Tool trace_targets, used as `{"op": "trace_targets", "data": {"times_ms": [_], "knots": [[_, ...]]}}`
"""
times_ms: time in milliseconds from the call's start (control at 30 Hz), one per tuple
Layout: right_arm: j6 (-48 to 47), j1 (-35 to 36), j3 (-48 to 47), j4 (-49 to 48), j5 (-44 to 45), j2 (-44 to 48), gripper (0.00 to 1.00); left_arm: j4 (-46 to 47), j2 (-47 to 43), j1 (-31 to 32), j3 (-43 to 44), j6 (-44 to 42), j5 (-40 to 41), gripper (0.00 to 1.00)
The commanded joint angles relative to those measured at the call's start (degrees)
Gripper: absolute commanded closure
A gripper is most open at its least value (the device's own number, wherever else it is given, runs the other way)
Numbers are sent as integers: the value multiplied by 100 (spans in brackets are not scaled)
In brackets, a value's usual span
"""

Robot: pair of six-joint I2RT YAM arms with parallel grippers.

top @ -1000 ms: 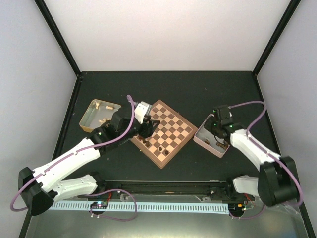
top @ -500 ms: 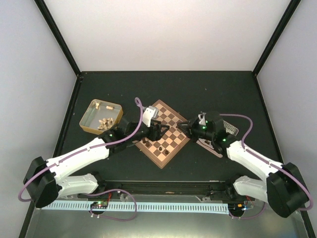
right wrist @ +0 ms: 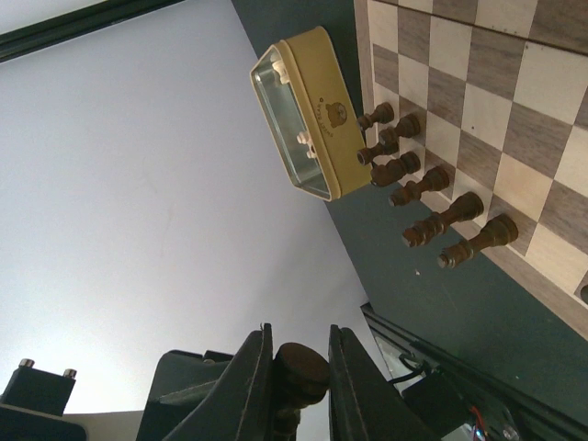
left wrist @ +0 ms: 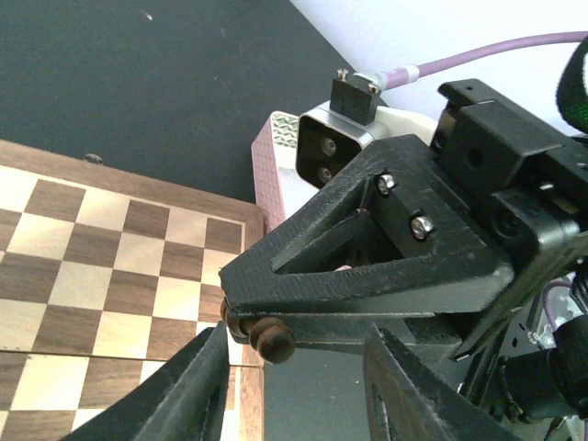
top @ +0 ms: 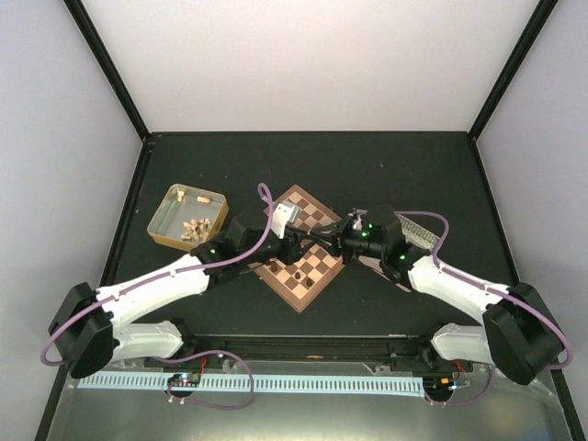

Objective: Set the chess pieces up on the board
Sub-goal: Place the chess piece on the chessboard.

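Gold tray [top: 165, 220]: left of the board, well apart from it, with pale pieces [top: 193, 227] lying inside.
Left gripper [top: 303, 243]: over the board's middle, fingers spread and pinching nothing; the right gripper's tip sits just in front of its gap.
Board [top: 317, 216]: centre of the table, turned corner-on to the arms.
Dark pieces [right wrist: 418, 188]: at least six stand in a row along the board's edge nearest the gold tray.
Right gripper [right wrist: 299, 349]: over the board's right side, fingers pressed together on one dark piece.
Held piece [left wrist: 272, 342]: above the board, not yet on a square.
Pink tray [left wrist: 262, 170]: just right of the board, largely hidden by the right arm.
Progress: early, I judge; one row is partly filled, most squares are bare, and the pale pieces are not on the board.
Writing: only a small emblem [right wrist: 335, 112] on the gold tray's side, too small to read.
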State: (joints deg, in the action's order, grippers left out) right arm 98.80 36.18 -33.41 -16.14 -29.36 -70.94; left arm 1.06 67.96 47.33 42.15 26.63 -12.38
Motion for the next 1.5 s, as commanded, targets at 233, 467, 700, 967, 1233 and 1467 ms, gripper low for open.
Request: {"op": "trace_targets", "data": {"times_ms": [233,467,700,967,1233,1467], "knots": [[153,118,-120,-253,-227,-27,88,90,160,22,142,-200,2,79],[-44,146,-134,-151,-213,-75,86,-68,147,23,269,-345,196,96],[-701,-3,-21,-799,-206,-388,49,-1146,201,24,678,-548,522,99],[-2096,-649,33,865,589,278,40,-3208,765,-27,1495,-769,826,98],[-3290,-1166,-117,2908,2226,1571,39,-4157,1715,-257,2069,-810,543,98],[-3325,-1210,7,3209,2562,1870,38,-4333,2294,-363,2174,-818,206,98]]}}
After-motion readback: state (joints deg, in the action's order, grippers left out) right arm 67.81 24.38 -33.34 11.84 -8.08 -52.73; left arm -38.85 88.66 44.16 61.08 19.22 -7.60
